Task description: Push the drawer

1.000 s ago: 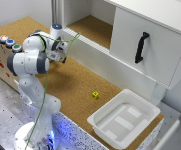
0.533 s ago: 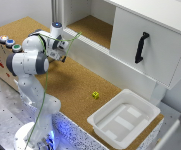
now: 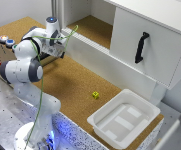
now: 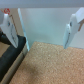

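The brown cork-topped box (image 3: 1, 50) with coloured buttons (image 3: 6, 41) stands at the exterior view's left, mostly behind my arm. My gripper (image 3: 61, 48) hangs just beside the box, over the cork table. In the wrist view the two fingers (image 4: 72, 27) stand wide apart with nothing between them, so the gripper (image 4: 40, 25) is open and empty. A light-brown wooden corner with a dark strip, the drawer (image 4: 11, 54), shows close beside one finger. In the exterior view my arm hides part of the drawer.
A white cabinet with a black handle (image 3: 140, 47) stands at the back right, and its low white wall (image 4: 47, 27) faces the gripper. A white plastic bin (image 3: 122, 118) sits at the front right. A small yellow cube (image 3: 95, 94) lies on the cork table (image 3: 75, 82).
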Tool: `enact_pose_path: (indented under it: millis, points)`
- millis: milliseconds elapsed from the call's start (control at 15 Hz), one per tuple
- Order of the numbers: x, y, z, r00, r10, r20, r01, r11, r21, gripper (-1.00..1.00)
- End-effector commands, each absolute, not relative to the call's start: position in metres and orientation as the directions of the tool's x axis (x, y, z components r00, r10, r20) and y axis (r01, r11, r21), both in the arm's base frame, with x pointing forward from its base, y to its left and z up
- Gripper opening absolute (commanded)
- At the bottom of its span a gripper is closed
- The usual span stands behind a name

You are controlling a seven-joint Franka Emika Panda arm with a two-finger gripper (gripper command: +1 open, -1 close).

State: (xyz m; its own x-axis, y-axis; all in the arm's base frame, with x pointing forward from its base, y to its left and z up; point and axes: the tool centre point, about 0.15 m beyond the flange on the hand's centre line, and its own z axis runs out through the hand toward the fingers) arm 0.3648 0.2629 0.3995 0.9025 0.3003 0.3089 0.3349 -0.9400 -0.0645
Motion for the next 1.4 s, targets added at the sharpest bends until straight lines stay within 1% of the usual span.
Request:
enact_pose_path:
  millis: [0, 200, 267, 400, 533, 667, 800, 1000, 1067, 1333]
  points:
    - [0.368, 0.269, 0.411, 0.916, 0.305, 0.260, 0.312, -0.950, 0.015, 1.00]
    - [0.368, 0.269, 0.411, 0.916, 0.305, 0.260, 0.312, -0.950, 0.015, 1.00]
    - [0.365, 0.262, 0.403, 0.905, 0.279, 0.321, 0.312, -0.949, -0.054, 1.00]
    - [0.380, 0.256, 0.412, 0.904, 0.226, 0.362, 0.259, -0.965, -0.043, 1.00]
    - [0.396, 0.239, 0.432, 0.892, 0.187, 0.411, 0.204, -0.979, 0.003, 1.00]
    - [0.405, 0.213, 0.448, 0.892, 0.167, 0.420, 0.161, -0.986, 0.051, 1.00]
    - [0.406, 0.183, 0.457, 0.891, 0.142, 0.432, 0.121, -0.990, 0.076, 1.00]
    - [0.400, 0.136, 0.464, 0.885, 0.115, 0.451, 0.087, -0.993, 0.083, 1.00]
    - [0.397, 0.119, 0.463, 0.887, 0.093, 0.452, 0.070, -0.995, 0.066, 1.00]
    - [0.384, 0.050, 0.457, 0.888, 0.046, 0.458, 0.030, -0.999, 0.043, 1.00]
